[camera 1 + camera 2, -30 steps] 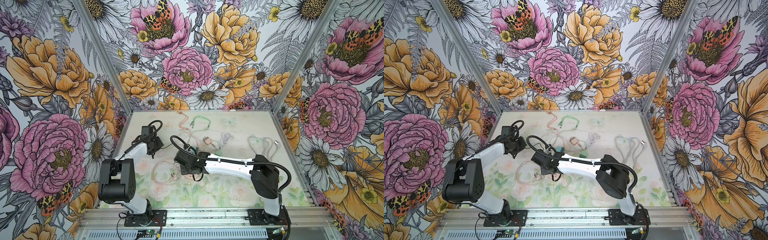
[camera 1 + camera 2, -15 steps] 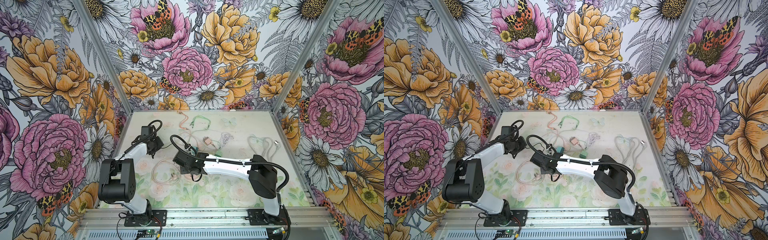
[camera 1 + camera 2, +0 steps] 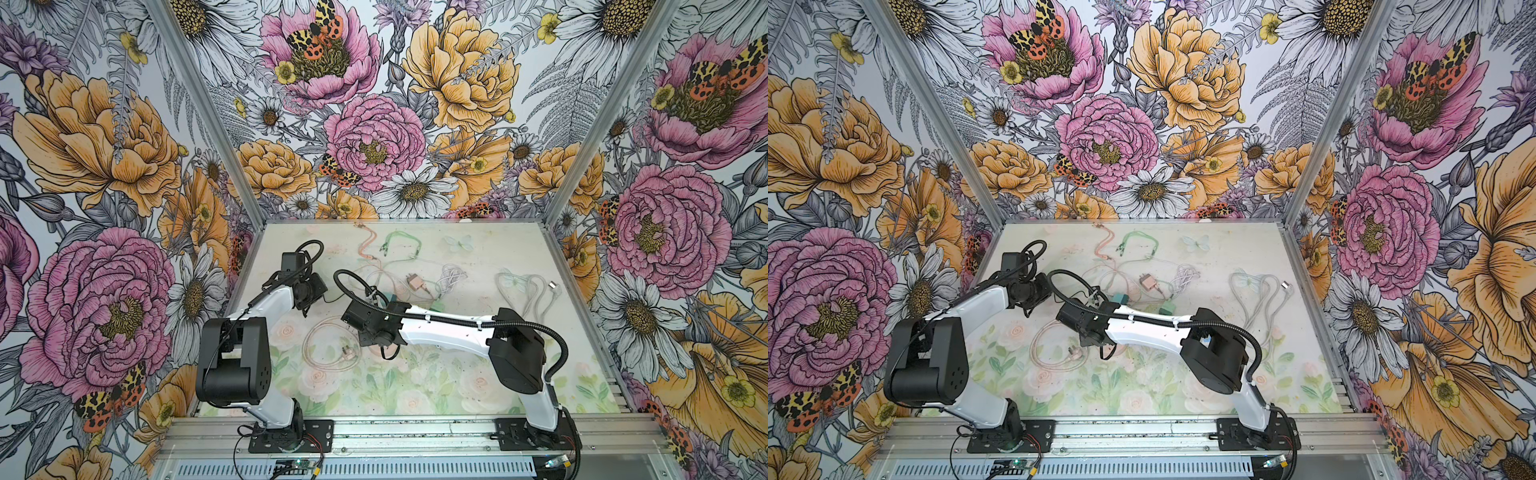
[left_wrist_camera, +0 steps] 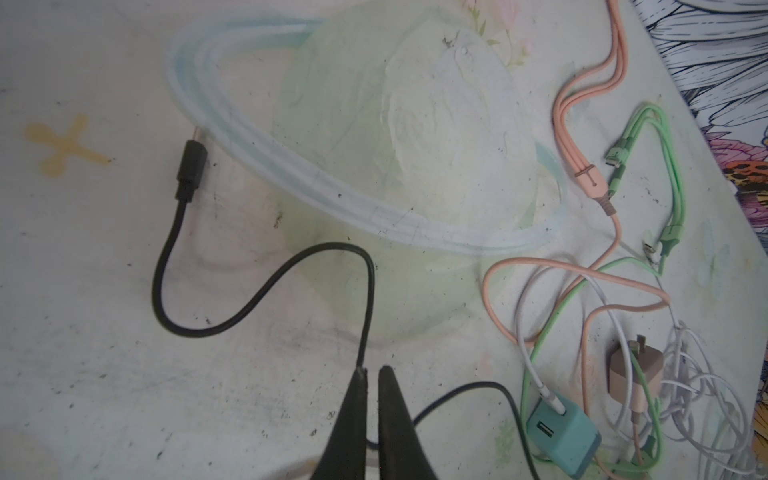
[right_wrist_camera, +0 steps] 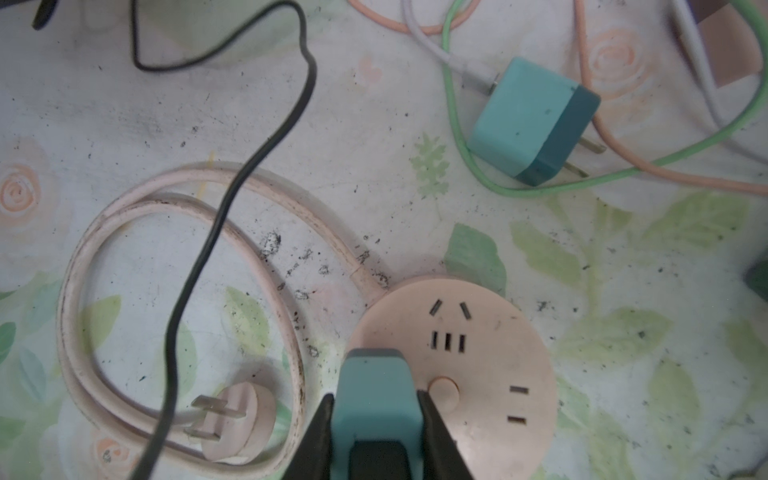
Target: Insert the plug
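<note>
My right gripper [image 5: 376, 395] is shut on a teal plug block [image 5: 374, 374], its fingers pressing on both sides. The block stands over the near-left part of a round pink socket [image 5: 478, 374]; its prongs are hidden, so I cannot tell whether they are in the slots. In both top views this gripper [image 3: 376, 336] sits mid-table. My left gripper [image 4: 372, 370] is shut to a thin empty gap. A black cable [image 4: 266, 299] runs under its left fingertip. In a top view it [image 3: 306, 307] is at the left.
The socket's pink cord [image 5: 83, 257] loops to its own plug [image 5: 237, 419]. A second teal charger [image 5: 532, 120] lies beyond, among orange [image 4: 582, 108], green [image 4: 673, 166] and white cables. A pink charger [image 3: 414, 282] and clear cables [image 3: 523, 286] lie further right.
The right arm has shifted slightly to the left with the teal plug. The left arm has stayed in place.
</note>
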Action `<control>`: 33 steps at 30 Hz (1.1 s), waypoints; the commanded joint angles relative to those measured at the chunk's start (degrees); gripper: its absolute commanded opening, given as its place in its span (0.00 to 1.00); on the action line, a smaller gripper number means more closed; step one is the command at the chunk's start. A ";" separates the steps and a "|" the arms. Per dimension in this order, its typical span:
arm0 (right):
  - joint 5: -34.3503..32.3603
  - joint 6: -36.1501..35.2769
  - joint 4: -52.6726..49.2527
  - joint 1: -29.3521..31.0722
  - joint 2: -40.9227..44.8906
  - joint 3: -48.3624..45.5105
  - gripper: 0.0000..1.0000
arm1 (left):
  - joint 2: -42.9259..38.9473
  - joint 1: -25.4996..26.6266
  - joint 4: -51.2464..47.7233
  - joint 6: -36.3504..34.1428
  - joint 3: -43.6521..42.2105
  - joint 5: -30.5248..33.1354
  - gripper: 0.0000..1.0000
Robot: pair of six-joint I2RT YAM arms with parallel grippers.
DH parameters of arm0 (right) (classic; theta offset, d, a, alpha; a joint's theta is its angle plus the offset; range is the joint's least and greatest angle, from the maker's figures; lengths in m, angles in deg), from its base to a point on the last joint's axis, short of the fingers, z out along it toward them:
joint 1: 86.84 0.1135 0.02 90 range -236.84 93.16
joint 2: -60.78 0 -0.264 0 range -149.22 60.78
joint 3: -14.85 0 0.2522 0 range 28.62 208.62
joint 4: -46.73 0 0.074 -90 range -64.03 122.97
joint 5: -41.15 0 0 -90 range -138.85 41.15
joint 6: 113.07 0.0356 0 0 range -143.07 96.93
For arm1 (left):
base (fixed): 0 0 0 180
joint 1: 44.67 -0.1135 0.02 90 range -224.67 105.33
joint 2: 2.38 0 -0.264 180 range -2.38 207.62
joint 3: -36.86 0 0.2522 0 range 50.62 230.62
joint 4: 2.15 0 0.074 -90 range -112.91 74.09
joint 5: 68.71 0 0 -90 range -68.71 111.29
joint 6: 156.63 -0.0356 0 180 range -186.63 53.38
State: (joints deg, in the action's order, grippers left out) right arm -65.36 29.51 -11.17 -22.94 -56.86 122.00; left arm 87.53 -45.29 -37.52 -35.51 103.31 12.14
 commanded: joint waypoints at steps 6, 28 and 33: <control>0.29 -4.54 -4.86 -1.19 -3.59 1.01 0.00 | -0.01 -0.53 0.88 0.15 -0.74 -2.26 0.12; 4.50 -7.62 -5.52 -1.42 -6.46 -1.92 0.00 | -4.33 -0.59 -1.21 0.61 -1.01 -2.62 0.15; 4.90 -8.36 -5.43 -1.32 -6.30 -2.66 0.00 | -6.43 -0.60 -2.03 0.70 -1.41 -2.25 0.15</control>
State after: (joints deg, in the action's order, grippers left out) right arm -63.98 22.27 -12.52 -24.23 -58.48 123.16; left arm 83.25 -45.29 -38.76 -35.49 102.74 10.26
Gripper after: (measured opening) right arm 0.286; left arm 0.151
